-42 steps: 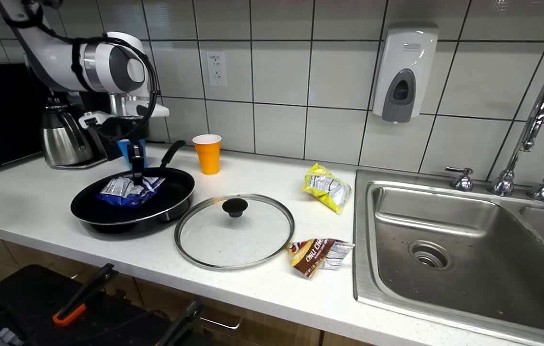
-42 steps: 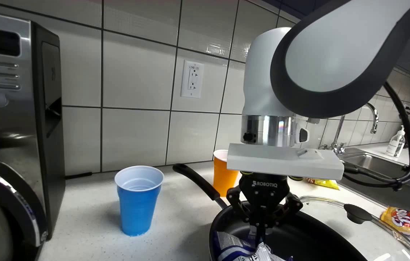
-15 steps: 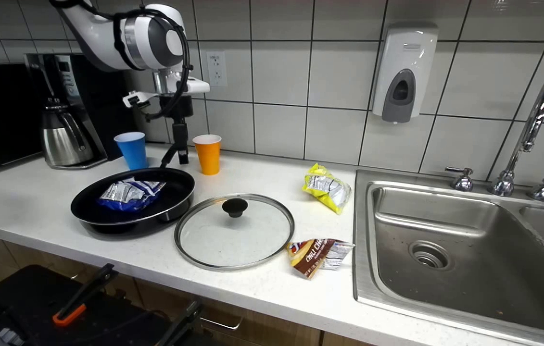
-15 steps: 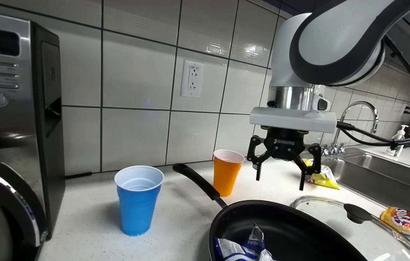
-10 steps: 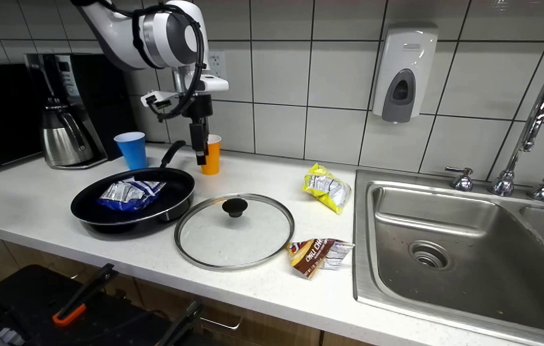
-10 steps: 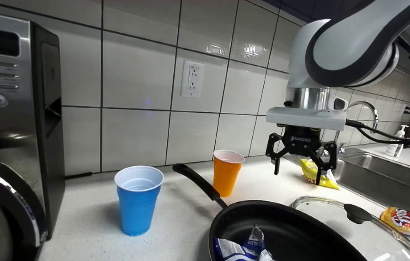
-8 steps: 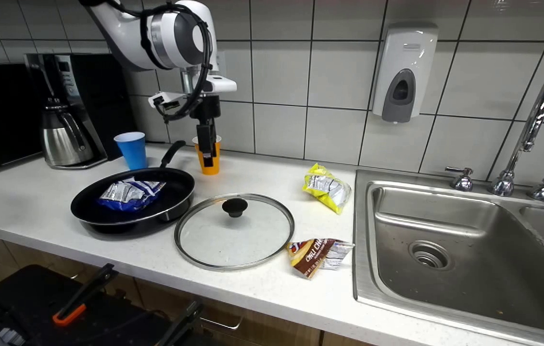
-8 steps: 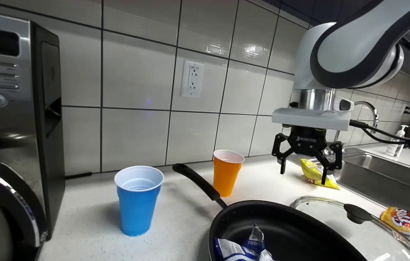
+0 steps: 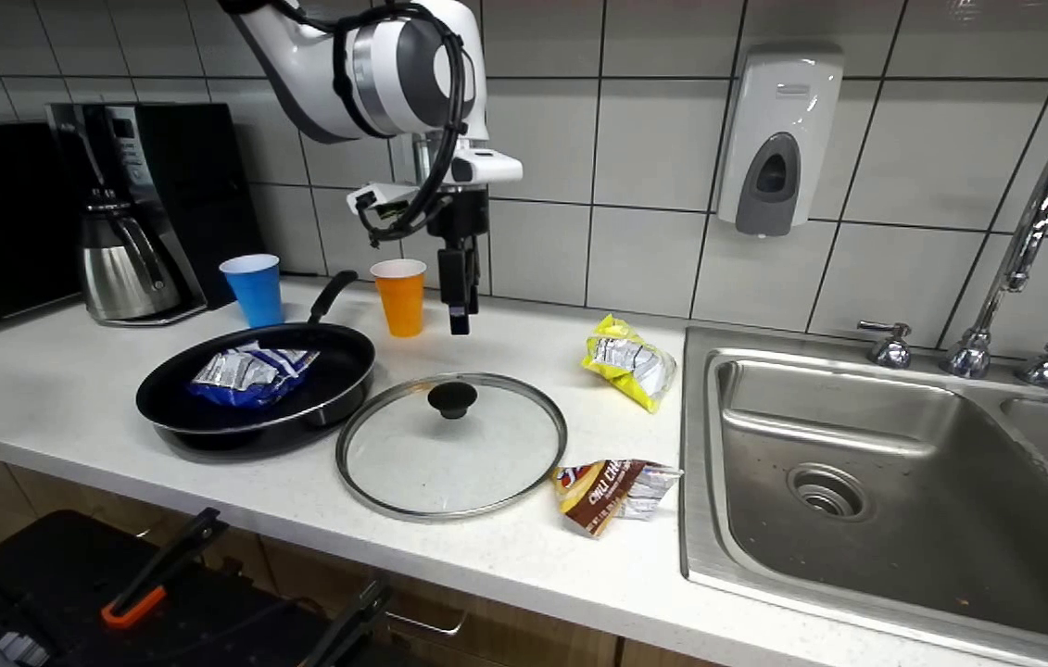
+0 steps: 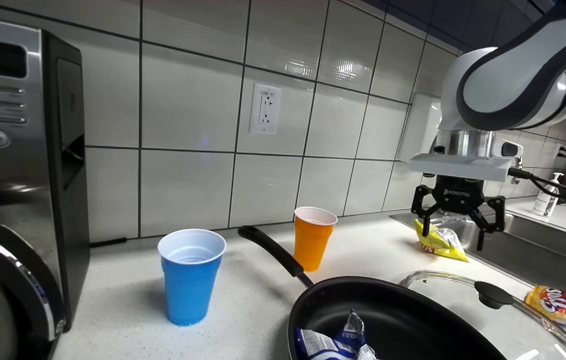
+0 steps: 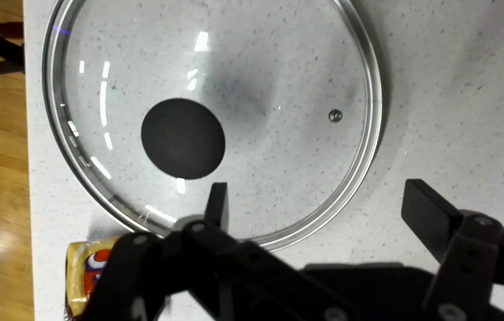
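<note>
My gripper (image 10: 453, 239) hangs open above the counter, its fingers wide apart with nothing held. In the wrist view the glass lid (image 11: 278, 165) lies beneath it, black knob (image 11: 183, 138) off to one side of the left finger (image 11: 217, 205). A crumpled blue bag (image 9: 250, 375) rests inside the black pan (image 9: 338, 398). The orange cup (image 9: 401, 301) stands upright behind the lid, near the gripper in an exterior view. A yellow bag (image 9: 630, 363) lies by the sink, and a brown-and-orange chip bag (image 9: 612, 496) sits by the lid's rim, partly hidden by the gripper in the wrist view.
A blue cup (image 10: 191, 275) stands between the pan and the coffee maker (image 9: 153, 195). The pan's handle (image 9: 332, 295) points toward the tiled wall. A steel sink (image 9: 704, 463) with a tall faucet (image 9: 1024, 250) is set into the counter beyond the bags.
Earlier my gripper was down in the pan with its fingers together at the blue bag. It has opened, risen and travelled past the orange cup toward the sink; the bag stays in the pan.
</note>
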You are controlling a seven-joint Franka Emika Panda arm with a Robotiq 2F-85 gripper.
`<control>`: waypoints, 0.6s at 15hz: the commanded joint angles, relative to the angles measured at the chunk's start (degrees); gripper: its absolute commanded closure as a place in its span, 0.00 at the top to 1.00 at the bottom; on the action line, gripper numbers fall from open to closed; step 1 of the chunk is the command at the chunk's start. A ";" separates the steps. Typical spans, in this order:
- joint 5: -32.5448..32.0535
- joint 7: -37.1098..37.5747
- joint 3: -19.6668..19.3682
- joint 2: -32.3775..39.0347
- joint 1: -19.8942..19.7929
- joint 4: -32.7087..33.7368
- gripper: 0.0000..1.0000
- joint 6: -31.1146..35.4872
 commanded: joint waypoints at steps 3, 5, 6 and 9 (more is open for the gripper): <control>-4.25 -2.21 -1.96 0.33 -3.81 0.68 1.00 0.84; -6.27 -3.94 -2.63 1.65 -4.71 2.00 1.00 0.76; -7.33 -5.37 -2.84 2.40 -5.06 2.79 1.00 0.70; -9.56 -9.23 -3.42 5.37 -5.90 5.90 1.00 0.83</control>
